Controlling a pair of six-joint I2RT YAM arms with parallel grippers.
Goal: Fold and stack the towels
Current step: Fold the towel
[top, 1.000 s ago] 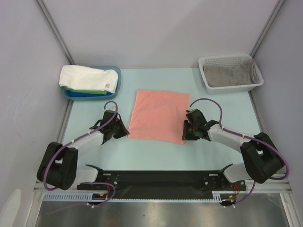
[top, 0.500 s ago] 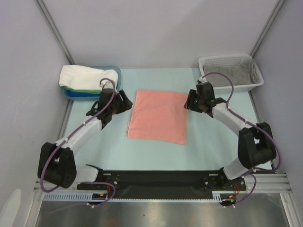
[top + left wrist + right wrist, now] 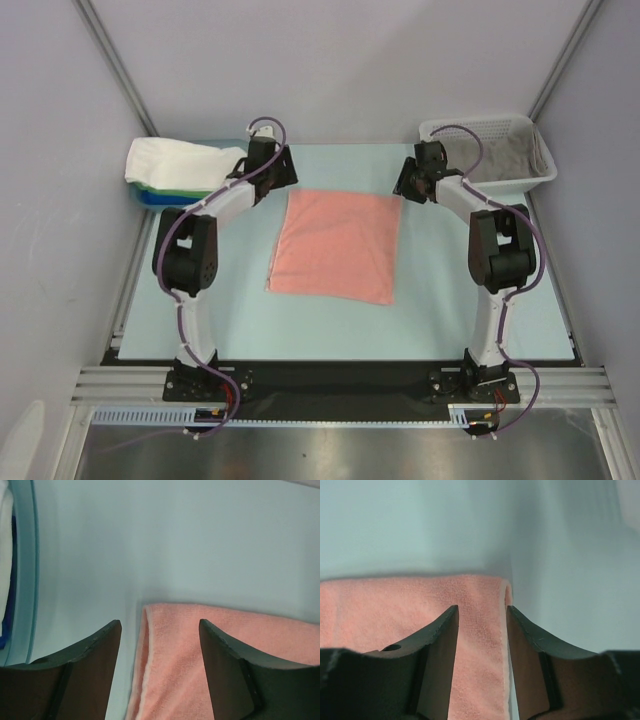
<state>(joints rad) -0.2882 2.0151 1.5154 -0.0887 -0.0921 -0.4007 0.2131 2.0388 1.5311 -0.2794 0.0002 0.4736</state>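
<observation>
Both jaws apart over towel (image 3: 335, 245), basket (image 3: 520, 180) beside

Pink towel (image 3: 335, 245) flat mid-table. Bare table (image 3: 330, 330) open along near edge and in strips either side of towel, but left arm (image 3: 190, 250) stands in left strip, right arm (image 3: 497, 250) in right strip. Far left: blue tray (image 3: 24, 580) with towel stack (image 3: 175, 160), near left gripper (image 3: 278, 166); narrow bare gap between tray rim and towel corner. Far right: white basket (image 3: 500, 183) just beside right gripper (image 3: 410, 181). Both grippers' jaws apart, nothing pinched. Side walls, back wall (image 3: 340, 70) box in table.
</observation>
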